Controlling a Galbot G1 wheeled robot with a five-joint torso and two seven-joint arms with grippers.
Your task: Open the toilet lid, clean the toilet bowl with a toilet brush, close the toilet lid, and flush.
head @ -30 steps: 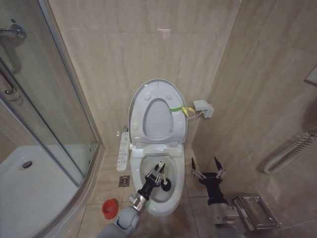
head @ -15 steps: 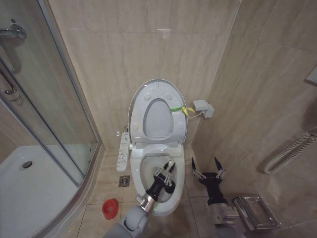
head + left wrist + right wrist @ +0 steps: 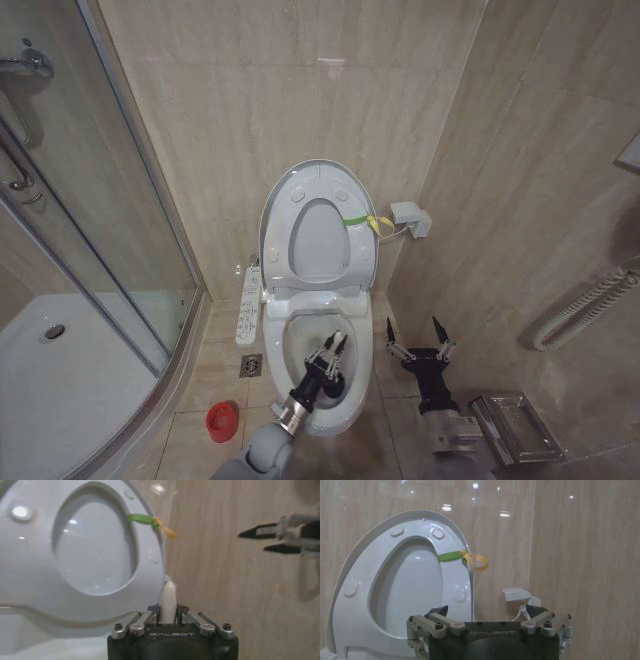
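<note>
Left claw (image 3: 333,352) clamps the toilet brush (image 3: 168,599) low in the toilet bowl (image 3: 300,330), scrubbing; toilet lid (image 3: 285,195) is propped up; right claw (image 3: 420,338) waits beside, wide open, empty.

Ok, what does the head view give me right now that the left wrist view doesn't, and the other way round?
Head view alone: the toilet bowl with the left gripper over it, a red cup on the floor, the control panel.

Left wrist alone: a close view of the toilet brush handle, white, clamped between its fingers.

Both: the toilet lid and seat raised, the green-yellow tie, and the right gripper, open, beside the bowl.
</note>
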